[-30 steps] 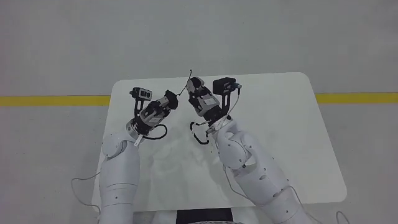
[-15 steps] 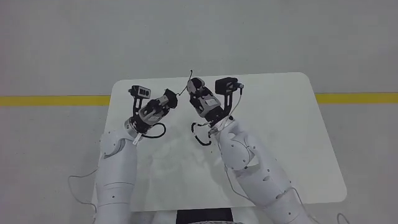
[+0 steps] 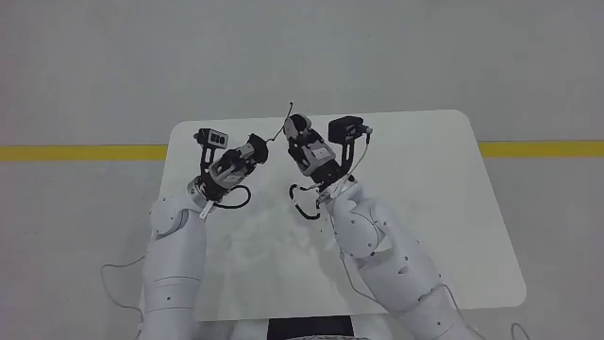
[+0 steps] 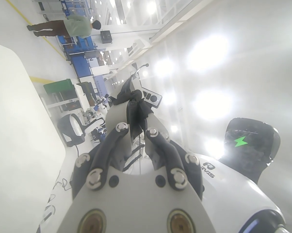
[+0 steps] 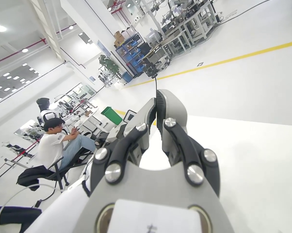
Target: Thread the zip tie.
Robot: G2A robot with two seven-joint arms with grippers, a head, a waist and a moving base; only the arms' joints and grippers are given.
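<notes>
Currently your right gripper (image 3: 293, 128) is clamped on the black zip tie (image 5: 156, 84), pinching it partway along between the pads. The thin strap sticks out past the fingertips toward 12 o'clock, raised above the white table (image 3: 425, 179). Your left gripper (image 3: 257, 147) sits just beside it at about 8 o'clock, tips pointing at the right one. Its fingers are drawn together, and you cannot tell whether they pinch anything.
</notes>
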